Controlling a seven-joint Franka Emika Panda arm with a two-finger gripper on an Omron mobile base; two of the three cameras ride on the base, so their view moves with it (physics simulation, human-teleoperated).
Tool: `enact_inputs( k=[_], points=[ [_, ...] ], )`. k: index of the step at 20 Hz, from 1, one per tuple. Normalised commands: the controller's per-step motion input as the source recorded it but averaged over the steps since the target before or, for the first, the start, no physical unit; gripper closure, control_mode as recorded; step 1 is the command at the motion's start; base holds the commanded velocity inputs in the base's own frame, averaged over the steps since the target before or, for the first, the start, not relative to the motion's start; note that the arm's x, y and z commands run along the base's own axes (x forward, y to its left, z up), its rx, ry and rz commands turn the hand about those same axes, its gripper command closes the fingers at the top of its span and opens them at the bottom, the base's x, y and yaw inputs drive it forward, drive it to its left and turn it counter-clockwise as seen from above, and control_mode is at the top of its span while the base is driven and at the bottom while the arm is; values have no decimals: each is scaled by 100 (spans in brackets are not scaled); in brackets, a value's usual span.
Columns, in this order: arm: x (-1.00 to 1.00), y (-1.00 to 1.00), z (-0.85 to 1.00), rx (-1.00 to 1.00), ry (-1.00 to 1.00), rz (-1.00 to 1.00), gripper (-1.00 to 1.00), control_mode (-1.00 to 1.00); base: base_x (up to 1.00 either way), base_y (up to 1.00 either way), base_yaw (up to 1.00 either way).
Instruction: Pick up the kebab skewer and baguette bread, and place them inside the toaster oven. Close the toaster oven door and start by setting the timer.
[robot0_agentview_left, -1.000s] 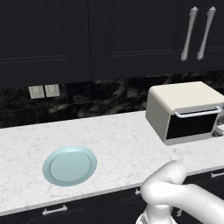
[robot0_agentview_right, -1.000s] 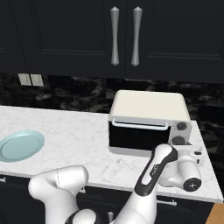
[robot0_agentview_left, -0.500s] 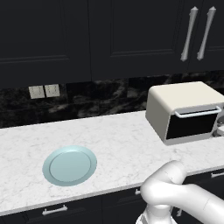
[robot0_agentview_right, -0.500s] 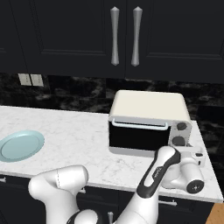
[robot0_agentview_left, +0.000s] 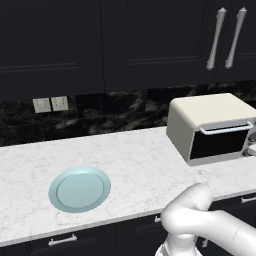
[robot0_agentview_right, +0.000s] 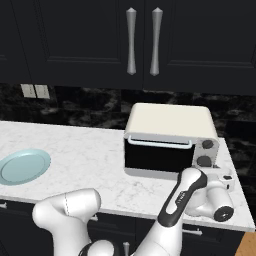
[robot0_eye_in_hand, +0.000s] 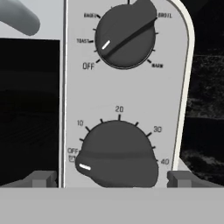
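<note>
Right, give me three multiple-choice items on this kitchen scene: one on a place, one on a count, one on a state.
1. Where does the round pale blue plate lie?
A. On the white marble counter, left of the cream boxy toaster oven
B. On top of the oven
C. Inside the oven

2. How many dark round knobs are on the oven's panel?
A. One
B. Two
C. Four

3. How is the oven's dark glass door?
A. Wide open
B. Removed
C. Shut

Answers: 1 A, both base views show it on the counter; 2 B, the hand view shows upper knob and lower knob; 3 C, it sits flush.
</note>
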Motion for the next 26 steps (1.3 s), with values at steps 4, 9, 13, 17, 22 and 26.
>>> enact_inputs(
  k=[4, 9, 13, 17, 22, 26],
  points=[
    [7, 0, 6, 1, 0, 0, -100, -100, 0, 0, 0],
    [4, 0, 12, 0, 0, 0, -100, -100, 0, 0, 0],
    [6, 0, 2, 0, 0, 0, -100, -100, 0, 0, 0],
    [8, 0, -1, 0, 0, 0, -100, -100, 0, 0, 0],
    [9, 0, -6, 0, 0, 0, -100, -100, 0, 0, 0],
    [11, 2, 0, 0, 0, 0, -100, -100, 0, 0, 0]
  ],
)
